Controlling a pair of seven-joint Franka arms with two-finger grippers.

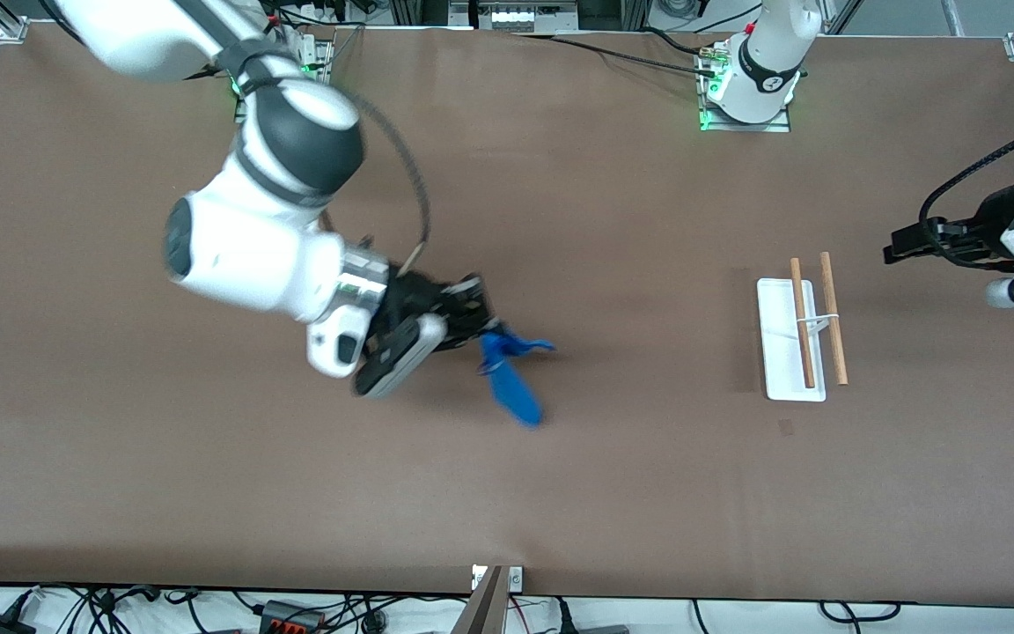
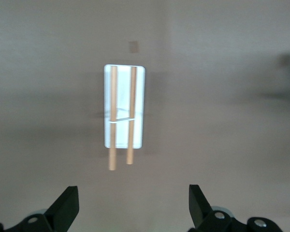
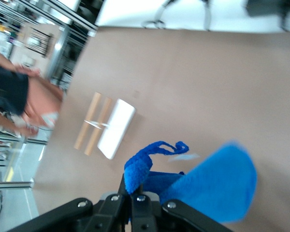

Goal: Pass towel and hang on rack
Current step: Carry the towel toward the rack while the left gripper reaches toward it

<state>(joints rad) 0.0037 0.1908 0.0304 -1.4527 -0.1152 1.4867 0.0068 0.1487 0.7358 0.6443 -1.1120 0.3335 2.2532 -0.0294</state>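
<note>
Blue towel [image 1: 511, 379] dangles mid-frame from my right pincer [image 1: 482, 330], clamped on one bunched edge; it could slip before my open left pincer [image 1: 892, 248], waiting right of the rack [image 1: 790, 339], takes it.

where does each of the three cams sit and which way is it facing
Front: high across the table, facing both bases; right gripper holds the towel aloft.
Left wrist: on the waiting arm, looking down at the rack; open left gripper.
Right wrist: looks past shut fingers at towel.
Shared: the rack.
</note>
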